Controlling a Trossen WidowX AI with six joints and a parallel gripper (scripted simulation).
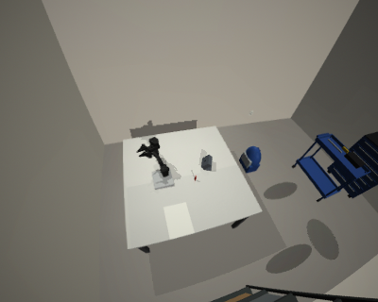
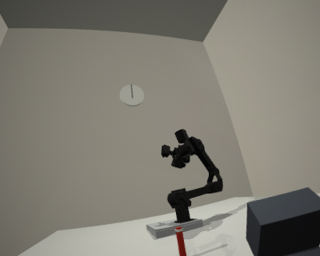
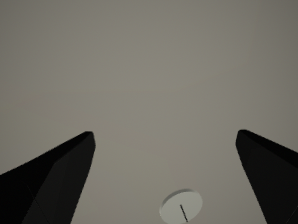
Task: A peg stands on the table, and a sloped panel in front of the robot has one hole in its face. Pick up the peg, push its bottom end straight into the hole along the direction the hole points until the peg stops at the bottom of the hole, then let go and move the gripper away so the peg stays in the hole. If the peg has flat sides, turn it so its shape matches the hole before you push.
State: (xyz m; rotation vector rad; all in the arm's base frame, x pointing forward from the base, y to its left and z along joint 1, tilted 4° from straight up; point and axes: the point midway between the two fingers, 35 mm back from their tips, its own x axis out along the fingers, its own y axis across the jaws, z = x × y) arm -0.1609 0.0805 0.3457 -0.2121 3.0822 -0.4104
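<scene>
The red peg (image 1: 195,177) (image 2: 181,242) with a pale top end stands on the table (image 1: 224,200) (image 2: 55,244). Its lower part is cut off in the exterior view. The dark grey block with the sloped panel (image 1: 207,162) (image 2: 287,236) sits on the table beyond the peg, on the side away from the arm. Its hole cannot be made out in any view. My gripper (image 1: 141,153) (image 2: 170,158) (image 3: 166,139) is open and empty, raised high above the table and well away from peg and block. The wrist view shows neither of them.
The arm's pale base plate (image 1: 163,185) (image 2: 162,230) sits on the table, with the peg between it and the block. A round white clock (image 2: 132,95) (image 3: 181,206) hangs on the wall. A blue cart (image 1: 318,176) and a blue bin (image 1: 253,158) stand off the table.
</scene>
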